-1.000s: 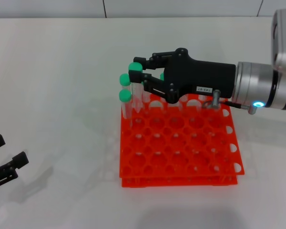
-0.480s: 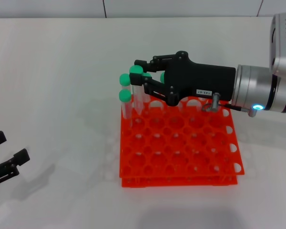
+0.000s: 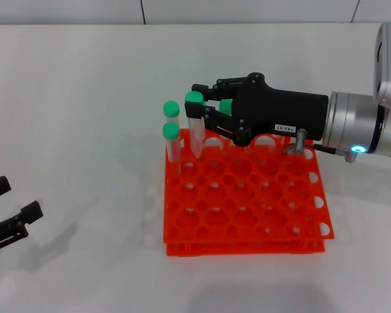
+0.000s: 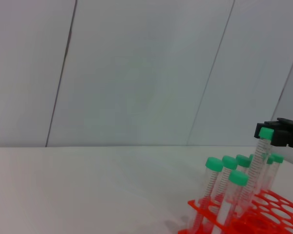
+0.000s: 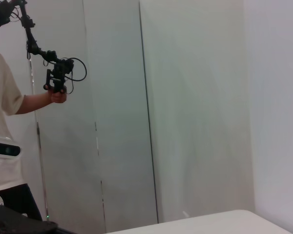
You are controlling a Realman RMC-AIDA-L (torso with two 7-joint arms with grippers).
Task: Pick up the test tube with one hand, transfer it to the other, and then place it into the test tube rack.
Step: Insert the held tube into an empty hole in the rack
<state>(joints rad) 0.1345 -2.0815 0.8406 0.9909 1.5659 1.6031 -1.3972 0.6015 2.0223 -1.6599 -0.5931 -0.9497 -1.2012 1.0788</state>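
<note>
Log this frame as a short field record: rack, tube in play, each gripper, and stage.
rack: bright orange-red plastic test tube rack on the white table
tube in play: slim clear test tube with a green cap, upright, lower end in a back-row hole
right gripper: black, white label, over the rack's back edge at the tube's cap; grip not clear
left gripper: parked at the table's near left, away from the rack
stage: placing into rack

orange-red test tube rack showing a grid of round holes, clear test tube wearing a green cap, black right gripper carrying a white label, silver forearm glowing blue-green, black left gripper, white table
</note>
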